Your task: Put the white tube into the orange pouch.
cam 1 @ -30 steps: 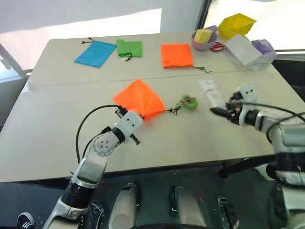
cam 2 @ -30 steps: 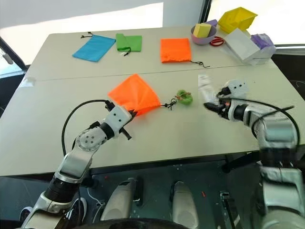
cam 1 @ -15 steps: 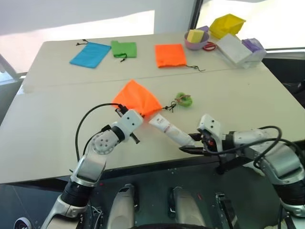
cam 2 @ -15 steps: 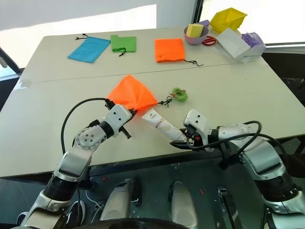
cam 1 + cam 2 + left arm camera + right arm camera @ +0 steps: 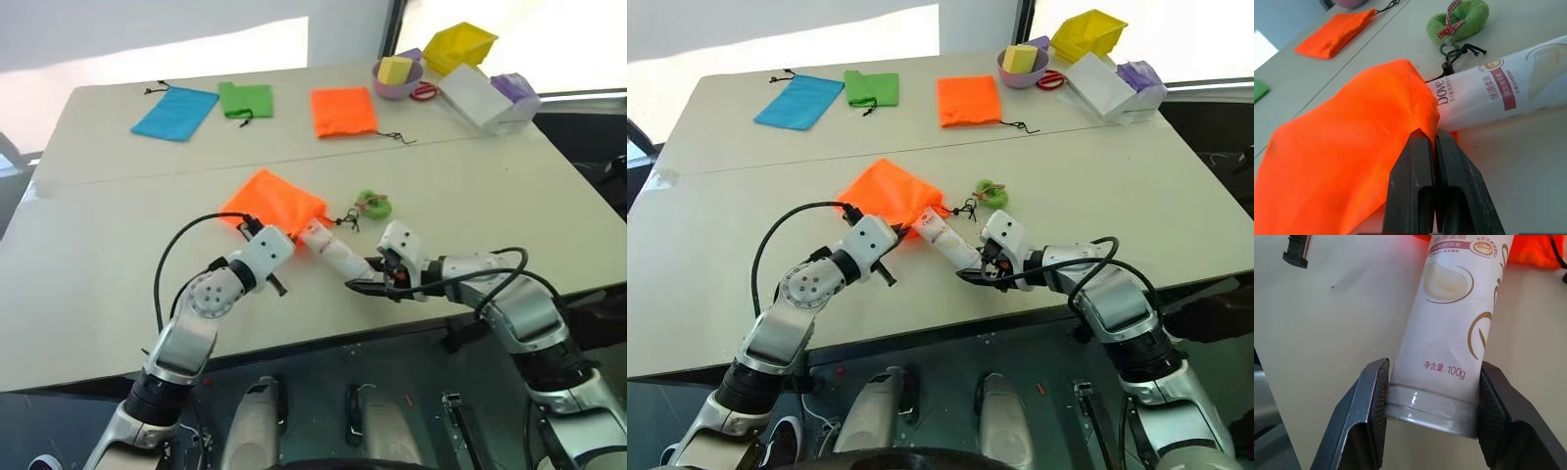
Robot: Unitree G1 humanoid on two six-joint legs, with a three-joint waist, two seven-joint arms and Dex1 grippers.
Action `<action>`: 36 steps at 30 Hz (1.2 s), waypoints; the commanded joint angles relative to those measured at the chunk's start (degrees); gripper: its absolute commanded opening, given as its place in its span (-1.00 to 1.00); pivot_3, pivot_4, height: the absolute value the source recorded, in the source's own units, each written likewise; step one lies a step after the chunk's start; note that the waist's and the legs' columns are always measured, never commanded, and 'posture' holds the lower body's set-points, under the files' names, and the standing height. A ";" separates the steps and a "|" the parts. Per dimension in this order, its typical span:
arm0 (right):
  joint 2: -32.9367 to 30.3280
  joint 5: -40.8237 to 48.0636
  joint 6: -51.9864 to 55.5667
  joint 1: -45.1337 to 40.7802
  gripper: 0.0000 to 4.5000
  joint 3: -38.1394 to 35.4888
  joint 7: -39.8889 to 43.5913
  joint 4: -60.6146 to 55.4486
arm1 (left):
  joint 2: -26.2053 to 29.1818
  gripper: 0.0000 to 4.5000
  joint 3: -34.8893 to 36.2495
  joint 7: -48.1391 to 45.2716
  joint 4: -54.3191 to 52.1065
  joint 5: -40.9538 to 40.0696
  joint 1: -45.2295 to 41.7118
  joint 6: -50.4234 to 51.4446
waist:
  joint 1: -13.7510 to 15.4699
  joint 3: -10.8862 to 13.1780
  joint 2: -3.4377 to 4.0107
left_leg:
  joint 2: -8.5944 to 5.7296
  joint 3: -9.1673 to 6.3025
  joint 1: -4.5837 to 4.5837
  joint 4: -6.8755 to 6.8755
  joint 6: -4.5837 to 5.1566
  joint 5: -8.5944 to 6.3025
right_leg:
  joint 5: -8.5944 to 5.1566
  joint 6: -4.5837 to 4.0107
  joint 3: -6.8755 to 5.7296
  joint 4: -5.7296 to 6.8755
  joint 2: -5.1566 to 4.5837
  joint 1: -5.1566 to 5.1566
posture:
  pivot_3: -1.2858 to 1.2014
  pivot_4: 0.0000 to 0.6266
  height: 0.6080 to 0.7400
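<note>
The orange pouch (image 5: 266,202) lies on the table's near half, its dark cord running to a fuzzy green ball (image 5: 374,205). My left gripper (image 5: 1430,140) is shut on the edge of the pouch's mouth and holds it slightly raised. The white tube (image 5: 330,252) slants between the two grippers. Its far end touches the pouch mouth (image 5: 1426,105), next to the left fingers. My right gripper (image 5: 1432,377) is shut on the tube's cap end, one pad on each side. In the head views the right gripper (image 5: 977,275) sits just right of the pouch, near the table's front edge.
At the far side lie a blue pouch (image 5: 174,111), a green pouch (image 5: 245,98) and a flat orange pouch (image 5: 343,110). A purple bowl (image 5: 396,76) with a yellow sponge, a yellow bin (image 5: 458,47) and a white box (image 5: 475,98) stand at the far right.
My right gripper has carried the tube left from the table's right side to the pouch mouth. The left gripper has kept its hold. The camera has shifted.
</note>
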 commanded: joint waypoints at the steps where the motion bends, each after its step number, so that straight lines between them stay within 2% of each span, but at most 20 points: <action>1: 1.18 1.00 -0.50 -1.56 -0.20 0.05 0.78 -1.59 | 0.41 -1.00 0.11 -0.40 -3.03 -0.21 0.47 0.14 | 0.17 0.00 0.00 | 0.06 -0.02 0.02 0.00 -0.02 0.01 | -0.03 -0.07 0.00 0.04 0.06 -0.02 | 0.03 -0.52 1.00; 9: 1.04 1.92 1.16 -0.99 -0.20 2.89 3.97 -3.03 | 1.27 -1.00 0.93 -0.41 -3.97 -0.24 1.05 0.66 | -0.04 0.00 0.02 | 0.27 0.07 0.06 0.01 -0.23 -0.09 | 0.24 -0.44 0.02 -0.22 0.04 -0.01 | 0.03 -0.52 1.00; 18: 7.90 -0.61 -1.31 -4.91 -0.20 0.95 -2.71 3.58 | 2.34 -1.00 0.81 -2.30 -5.61 -1.05 3.15 1.56 | 0.00 0.00 0.01 | 0.84 1.02 0.04 -0.02 -0.23 -0.09 | 0.35 -0.57 0.10 -0.20 0.09 -0.35 | 0.03 -0.52 1.00; 24: 8.27 -0.50 -1.95 -7.32 -0.20 0.99 -1.36 4.30 | 4.19 -1.00 1.18 -4.60 -7.07 -2.34 3.99 3.04 | 0.02 0.00 0.01 | 0.87 1.24 0.00 -0.03 -0.23 -0.08 | 0.34 -0.55 0.22 -0.03 0.12 -0.59 | 0.03 -0.52 1.00; 31: 13.65 -7.64 -8.18 -10.88 -0.20 8.54 -2.87 11.35 | 3.39 -1.00 0.93 -3.77 -6.88 -2.37 3.72 3.63 | -0.13 -0.01 0.01 | 0.92 1.32 0.01 0.01 -0.23 -0.08 | 0.36 -0.58 0.27 -0.01 0.12 -0.69 | 0.03 -0.52 1.00; 36: 16.45 -12.27 -12.30 -13.63 -0.20 9.85 -4.19 17.39 | 3.16 -1.00 2.64 -2.55 -6.77 -2.83 3.39 3.00 | -0.09 -0.01 0.01 | 0.98 1.40 0.01 0.00 -0.23 -0.08 | 0.40 -0.63 0.27 0.04 0.14 -0.75 | 0.03 -0.52 1.00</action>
